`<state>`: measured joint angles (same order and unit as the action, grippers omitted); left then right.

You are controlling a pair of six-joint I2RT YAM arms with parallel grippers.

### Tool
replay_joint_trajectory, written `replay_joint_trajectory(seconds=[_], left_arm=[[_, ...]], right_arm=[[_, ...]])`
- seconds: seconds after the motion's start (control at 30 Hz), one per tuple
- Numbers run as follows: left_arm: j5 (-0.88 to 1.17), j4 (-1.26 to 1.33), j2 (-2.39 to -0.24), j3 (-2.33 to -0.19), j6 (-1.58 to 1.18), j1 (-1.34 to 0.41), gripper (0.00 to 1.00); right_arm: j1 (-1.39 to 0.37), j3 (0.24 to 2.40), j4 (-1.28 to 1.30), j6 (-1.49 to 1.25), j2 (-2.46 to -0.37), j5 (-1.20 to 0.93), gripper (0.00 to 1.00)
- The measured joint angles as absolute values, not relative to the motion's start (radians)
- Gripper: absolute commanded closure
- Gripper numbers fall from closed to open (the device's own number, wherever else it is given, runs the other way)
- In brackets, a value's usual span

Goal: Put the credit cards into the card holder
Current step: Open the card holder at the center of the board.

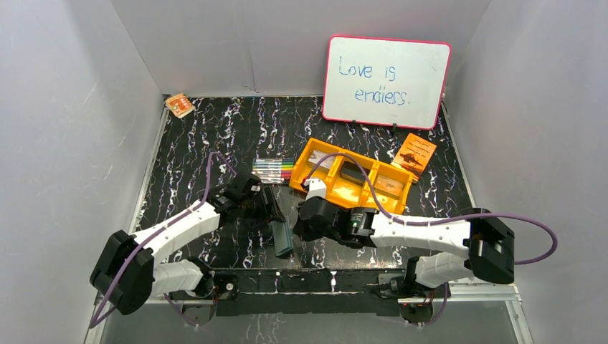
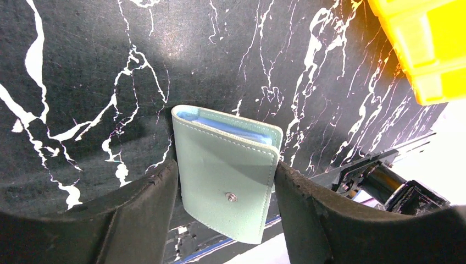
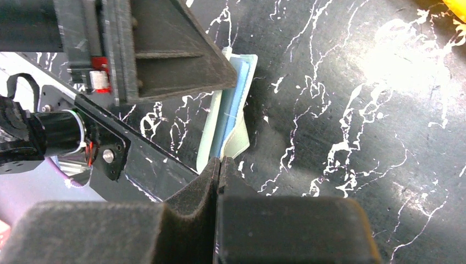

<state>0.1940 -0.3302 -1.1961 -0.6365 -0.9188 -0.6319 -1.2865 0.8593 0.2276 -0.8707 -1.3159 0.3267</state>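
Note:
The grey-green card holder (image 2: 231, 154) stands on edge on the black marbled table, its blue inner pockets showing at the top. My left gripper (image 2: 225, 175) is shut on it across its width; in the top view the left gripper (image 1: 274, 211) is near the front middle with the holder (image 1: 284, 240) below it. My right gripper (image 3: 218, 163) is shut with nothing seen in it, close beside the holder (image 3: 229, 110); it shows in the top view (image 1: 305, 218). Flat cards lie in the orange bin: whitish (image 1: 325, 164), dark (image 1: 353, 173), tan (image 1: 391, 183).
The orange three-compartment bin (image 1: 358, 192) sits just behind the right gripper. Coloured markers (image 1: 275, 170) lie left of it. A whiteboard (image 1: 387, 81) stands at the back, an orange booklet (image 1: 414, 153) to its right front, and a small orange-and-white packet (image 1: 179, 105) lies at the back left.

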Motion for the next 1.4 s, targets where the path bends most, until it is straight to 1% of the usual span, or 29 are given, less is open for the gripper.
replay_joint_trajectory(seconds=[0.1,0.17,0.47,0.77,0.87,1.17,1.2,1.23,1.3,1.33,1.4], left_arm=[[0.189,-0.339,-1.177,-0.636,-0.920,-0.632,0.39],[0.186,-0.343,-1.170,-0.636,-0.920,-0.632,0.42],[0.177,-0.346,-1.165,-0.627,-0.916,-0.632,0.69],[0.176,-0.345,-1.148,-0.616,-0.915,-0.632,0.90],[0.176,-0.345,-1.140,-0.616,-0.913,-0.632,0.99],[0.175,-0.352,-1.106,-0.582,-0.904,-0.632,1.00],[0.175,-0.353,-1.101,-0.576,-0.904,-0.632,0.91],[0.175,-0.351,-1.093,-0.570,-0.904,-0.632,0.76],[0.176,-0.352,-1.074,-0.561,-0.903,-0.632,0.50],[0.178,-0.348,-1.063,-0.560,-0.906,-0.632,0.40],[0.187,-0.340,-1.041,-0.559,-0.913,-0.632,0.27]], right_arm=[[-1.287,0.852,0.231,-0.877,-1.315,0.332,1.00],[-1.287,0.852,0.230,-0.881,-1.315,0.334,1.00],[-1.287,0.851,0.233,-0.888,-1.314,0.337,1.00],[-1.287,0.851,0.249,-0.901,-1.291,0.348,1.00],[-1.287,0.850,0.276,-0.922,-1.275,0.369,1.00],[-1.287,0.834,0.346,-0.974,-1.219,0.432,1.00],[-1.287,0.834,0.348,-0.975,-1.217,0.436,1.00],[-1.287,0.834,0.350,-0.978,-1.216,0.441,1.00],[-1.287,0.834,0.351,-0.981,-1.214,0.446,1.00],[-1.287,0.834,0.351,-0.982,-1.214,0.447,1.00],[-1.287,0.834,0.350,-0.981,-1.213,0.447,1.00]])
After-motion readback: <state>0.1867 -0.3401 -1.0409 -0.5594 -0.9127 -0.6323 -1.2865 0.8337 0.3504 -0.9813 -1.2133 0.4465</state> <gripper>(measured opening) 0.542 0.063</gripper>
